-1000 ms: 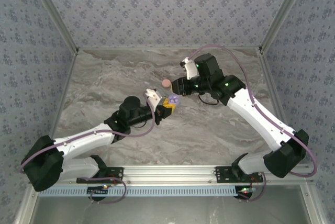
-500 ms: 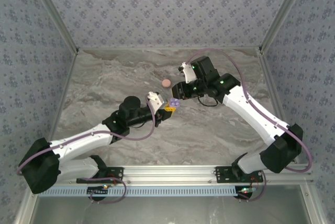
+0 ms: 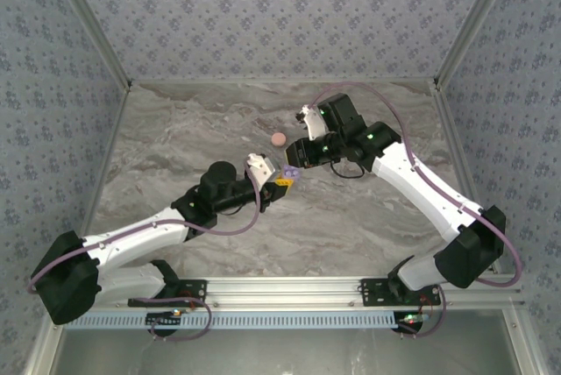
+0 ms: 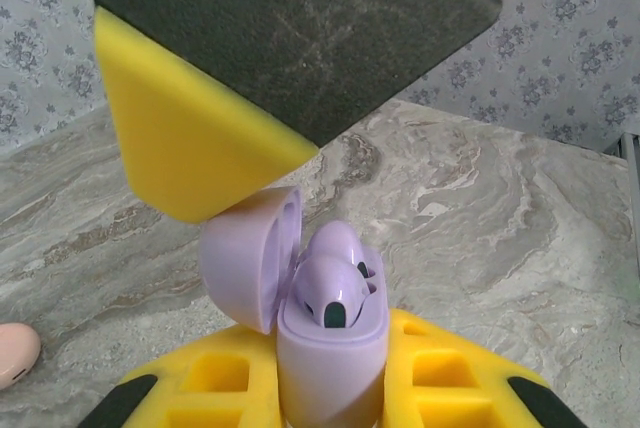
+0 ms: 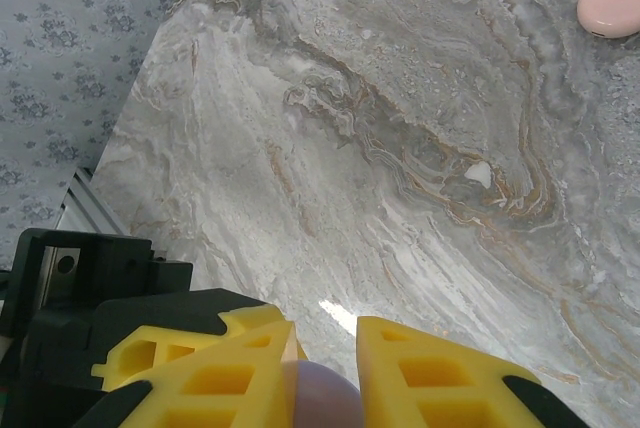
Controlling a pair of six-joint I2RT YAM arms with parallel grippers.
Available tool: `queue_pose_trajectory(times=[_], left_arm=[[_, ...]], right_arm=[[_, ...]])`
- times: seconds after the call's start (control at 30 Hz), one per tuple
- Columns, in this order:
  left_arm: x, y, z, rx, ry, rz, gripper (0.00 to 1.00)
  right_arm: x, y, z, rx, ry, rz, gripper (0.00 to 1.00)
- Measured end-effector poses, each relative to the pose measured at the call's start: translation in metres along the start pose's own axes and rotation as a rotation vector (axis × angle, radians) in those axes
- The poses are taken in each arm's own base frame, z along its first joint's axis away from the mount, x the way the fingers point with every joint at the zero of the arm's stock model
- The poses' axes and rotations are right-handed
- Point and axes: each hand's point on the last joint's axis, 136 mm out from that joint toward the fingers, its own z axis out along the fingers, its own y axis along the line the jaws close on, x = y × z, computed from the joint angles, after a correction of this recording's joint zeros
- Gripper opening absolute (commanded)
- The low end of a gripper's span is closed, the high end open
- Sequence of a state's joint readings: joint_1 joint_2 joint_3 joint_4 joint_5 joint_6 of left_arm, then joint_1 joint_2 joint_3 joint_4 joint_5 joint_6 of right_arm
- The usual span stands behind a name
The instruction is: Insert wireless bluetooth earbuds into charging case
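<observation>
My left gripper pinches the open charging case, both earbuds seated. The right gripper has moved in just above; I cannot tell its grip. Closing the lid looks near.

You have a salmon-pink disc lying flat on the grey marbled table, toward 12 o'clock from its middle. Floral blue-grey wallpaper closes three sides, and an aluminium rail runs along the 6 o'clock edge.

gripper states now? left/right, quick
Left gripper: closed on the open charging case.
Right gripper: lilac piece in the gap; grip cannot be told.
</observation>
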State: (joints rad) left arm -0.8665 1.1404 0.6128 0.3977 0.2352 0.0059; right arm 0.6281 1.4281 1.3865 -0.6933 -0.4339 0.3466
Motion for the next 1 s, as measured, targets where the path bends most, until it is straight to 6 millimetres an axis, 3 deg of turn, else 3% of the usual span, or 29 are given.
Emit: queue_pose_trajectory(times=[0.7, 0.83, 1.0], left_arm=[[0.004, 0.022, -0.001, -0.123, 0.02, -0.083, 0.21], [0.004, 0.036, 0.001, -0.181, 0.042, -0.125, 0.21], [0.012, 0.067, 0.003, -0.292, 0.079, -0.26, 0.2]], right_arm=[[0.005, 0.005, -0.001, 0.002, 0.02, -0.024, 0.26], [0.003, -0.009, -0.002, 0.077, 0.008, -0.009, 0.27], [-0.004, -0.046, -0.011, 0.222, -0.034, 0.069, 0.27]])
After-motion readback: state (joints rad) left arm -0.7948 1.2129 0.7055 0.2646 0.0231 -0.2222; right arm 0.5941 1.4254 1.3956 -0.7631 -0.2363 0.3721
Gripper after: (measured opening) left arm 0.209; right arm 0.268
